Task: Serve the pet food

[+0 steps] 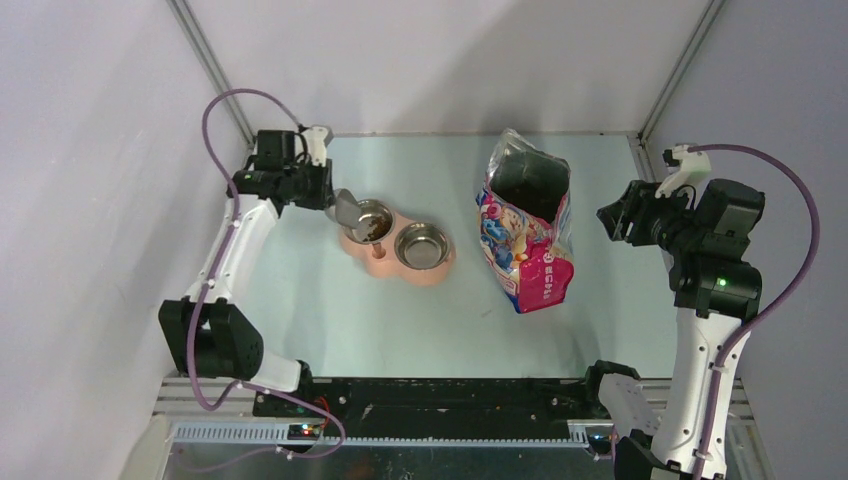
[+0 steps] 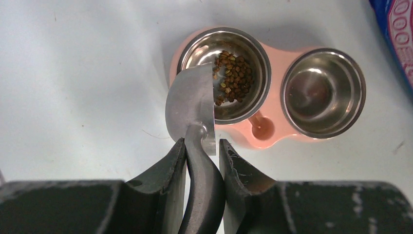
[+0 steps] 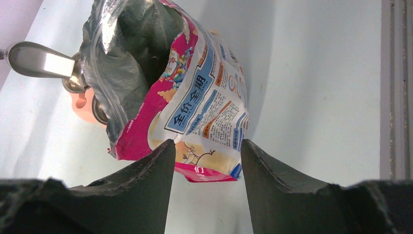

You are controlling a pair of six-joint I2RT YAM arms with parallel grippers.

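Note:
A heap of brown pet food point(image 2: 233, 77) lies in the left steel bowl point(image 2: 258, 58) of a pink double feeder point(image 2: 265, 131); it also shows in the top view point(image 1: 377, 229). My left gripper point(image 2: 202, 148) is shut on the handle of a grey metal scoop point(image 2: 192, 100), tipped over that bowl's near-left rim. The gripper point(image 1: 325, 190) is also in the top view, just left of the feeder point(image 1: 385, 265). The right steel bowl point(image 2: 324, 92) holds no food. My right gripper point(image 3: 204, 148) is open and empty, held above the table right of the cat-food bag point(image 3: 195, 97).
The open blue-pink printed bag point(image 1: 527, 225) lies on the table right of the feeder, its mouth toward the back. The right gripper point(image 1: 620, 218) hovers beside it. Grey walls enclose the table on three sides.

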